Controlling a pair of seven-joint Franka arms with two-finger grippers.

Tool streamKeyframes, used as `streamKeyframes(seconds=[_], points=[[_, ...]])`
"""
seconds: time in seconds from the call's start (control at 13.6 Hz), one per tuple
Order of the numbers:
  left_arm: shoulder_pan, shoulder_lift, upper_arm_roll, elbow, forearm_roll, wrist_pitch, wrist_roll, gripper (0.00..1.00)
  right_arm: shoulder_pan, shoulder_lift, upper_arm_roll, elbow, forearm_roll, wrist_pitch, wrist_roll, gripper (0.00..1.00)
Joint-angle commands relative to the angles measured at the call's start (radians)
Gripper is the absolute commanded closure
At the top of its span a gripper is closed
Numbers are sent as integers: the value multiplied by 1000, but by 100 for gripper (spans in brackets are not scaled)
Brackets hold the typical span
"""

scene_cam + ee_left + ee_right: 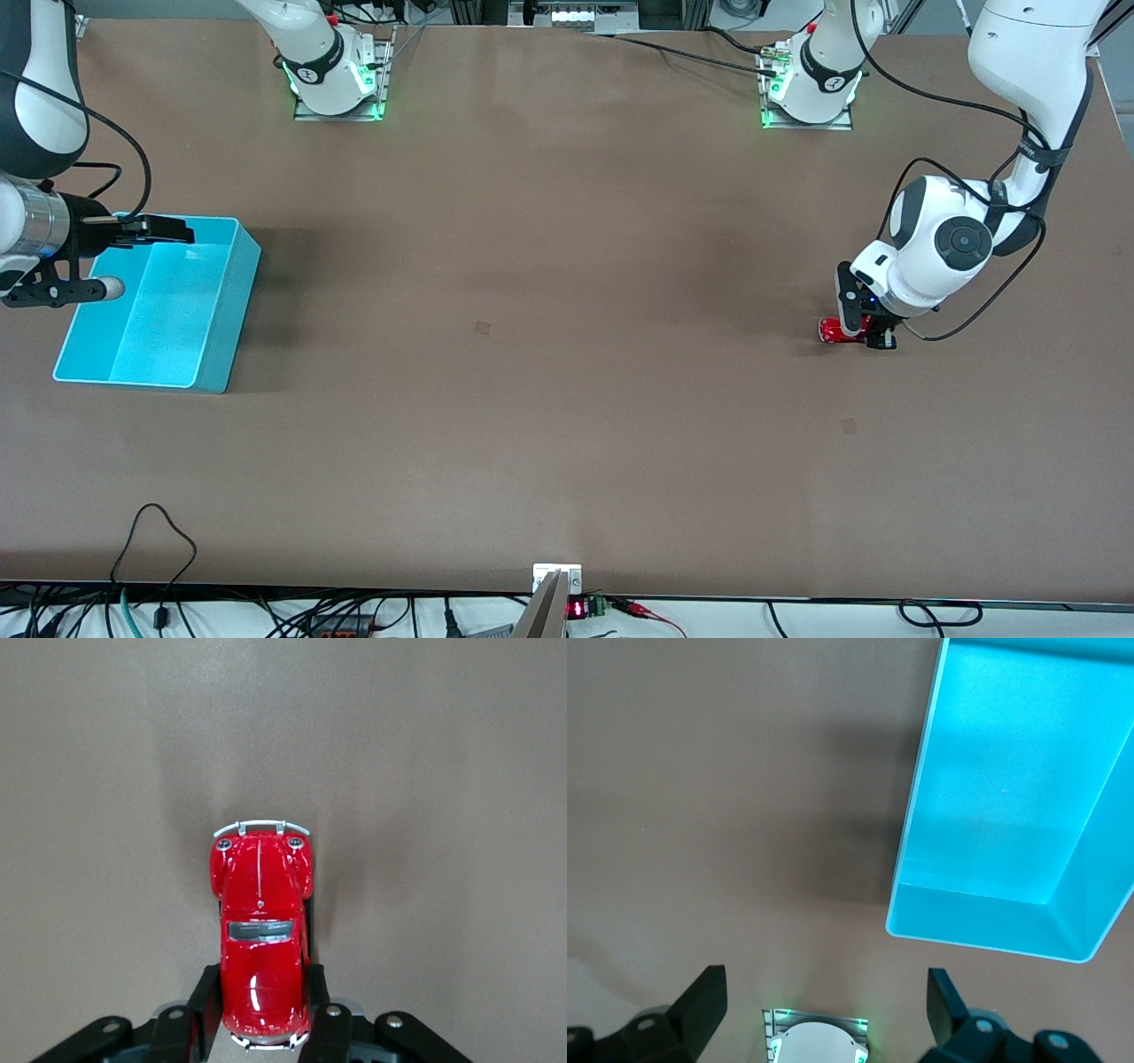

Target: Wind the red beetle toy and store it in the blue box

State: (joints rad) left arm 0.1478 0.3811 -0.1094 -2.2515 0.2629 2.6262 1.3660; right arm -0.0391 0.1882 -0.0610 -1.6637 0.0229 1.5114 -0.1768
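Note:
The red beetle toy (833,330) (260,930) stands on its wheels on the brown table, toward the left arm's end. My left gripper (861,330) (261,992) is down at the table and shut on the toy, its black fingers (208,997) pressed against both sides of the toy's rear half. The blue box (232,310) (914,824) sits with nothing in it toward the right arm's end of the table. My right gripper (142,259) (824,992) hangs open over the box's edge, nothing between its fingers.
The two arm bases (337,84) (811,93) are bolted along the table's edge farthest from the front camera. Cables and a small display (576,609) run along the nearest edge. Bare brown tabletop (532,310) lies between toy and box.

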Motion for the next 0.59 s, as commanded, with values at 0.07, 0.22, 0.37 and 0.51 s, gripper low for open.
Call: streamKeyframes(seconds=[0.07,0.22,0.37,0.51], points=[[-10,-36,-10,-3,16,-35,8,77,-4,-3,6,15,6,-19,-4,0],[-13,-34,-19,-8,16,-37,16,77,-5,-3,6,15,6,-20,-6,0],[-13,-34,-26,-13,16,-37,18,76,-7,-3,6,15,6,-20,-10,0],[-11,-27,-24,-13,16,-37,19,76,-8,-1,6,15,6,-19,-9,0]])
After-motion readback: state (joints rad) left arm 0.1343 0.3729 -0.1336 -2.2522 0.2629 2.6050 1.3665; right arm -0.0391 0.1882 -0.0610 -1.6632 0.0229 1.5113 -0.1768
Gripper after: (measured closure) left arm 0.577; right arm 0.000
